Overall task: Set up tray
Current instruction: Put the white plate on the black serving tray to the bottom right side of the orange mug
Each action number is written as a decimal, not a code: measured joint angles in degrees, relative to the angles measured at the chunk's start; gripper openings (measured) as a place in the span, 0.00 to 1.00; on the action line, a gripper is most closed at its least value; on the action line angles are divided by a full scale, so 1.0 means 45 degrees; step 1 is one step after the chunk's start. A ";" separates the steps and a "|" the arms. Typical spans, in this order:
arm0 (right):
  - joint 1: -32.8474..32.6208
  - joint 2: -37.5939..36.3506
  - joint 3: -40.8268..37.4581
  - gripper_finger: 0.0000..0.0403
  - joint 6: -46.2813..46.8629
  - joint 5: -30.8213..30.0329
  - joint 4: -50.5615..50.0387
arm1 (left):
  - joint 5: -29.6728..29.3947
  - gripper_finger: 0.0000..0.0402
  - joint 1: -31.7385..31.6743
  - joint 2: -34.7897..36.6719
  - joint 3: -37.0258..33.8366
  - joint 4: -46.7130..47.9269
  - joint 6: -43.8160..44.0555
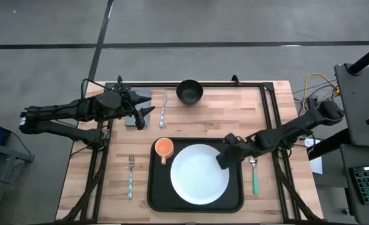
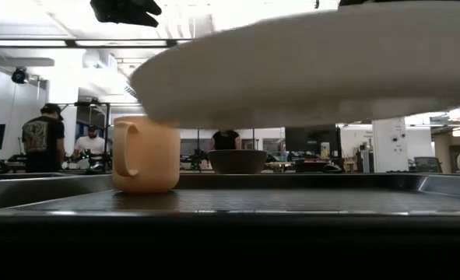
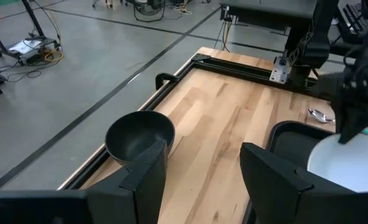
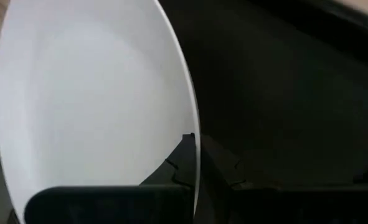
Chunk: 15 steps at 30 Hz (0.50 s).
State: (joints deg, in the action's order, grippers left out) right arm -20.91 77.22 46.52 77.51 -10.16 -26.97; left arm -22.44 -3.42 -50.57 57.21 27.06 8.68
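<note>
At frame centre, the right gripper (image 1: 224, 160) has its fingers clamped on the round white plate's (image 1: 198, 175) rim, lifted above the large black rectangular tray (image 1: 159, 187). At upper left, the left gripper (image 1: 145, 105) has its fingers apart.

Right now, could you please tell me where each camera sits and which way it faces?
High view: overhead, straight down on the black tray, both arms showing.
Low view: table height, level across the tray; white plate lifted above the orange mug.
Left wrist view: past the open left gripper toward the black bowl.
Right wrist view: right gripper shut on the plate's rim.
All four show the plate.
</note>
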 joint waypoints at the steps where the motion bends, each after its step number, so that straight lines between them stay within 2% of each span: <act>1: 0.0003 0.0251 0.0006 0.02 -0.0040 0.0010 0.0224 | 0.0000 0.46 0.0000 0.0000 0.0000 0.0011 -0.0002; 5: 0.0005 0.1010 0.0015 0.02 -0.0151 0.0172 0.1181 | 0.0000 0.46 0.0002 0.0000 0.0000 0.0016 0.0003; 15: 0.0109 0.1869 -0.0046 0.02 -0.0314 0.0292 0.1037 | 0.0000 0.46 0.0004 0.0005 0.0000 0.0012 0.0098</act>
State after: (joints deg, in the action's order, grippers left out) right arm -20.42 85.63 46.31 76.09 -8.85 -22.30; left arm -22.44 -3.40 -50.54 57.21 27.12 9.12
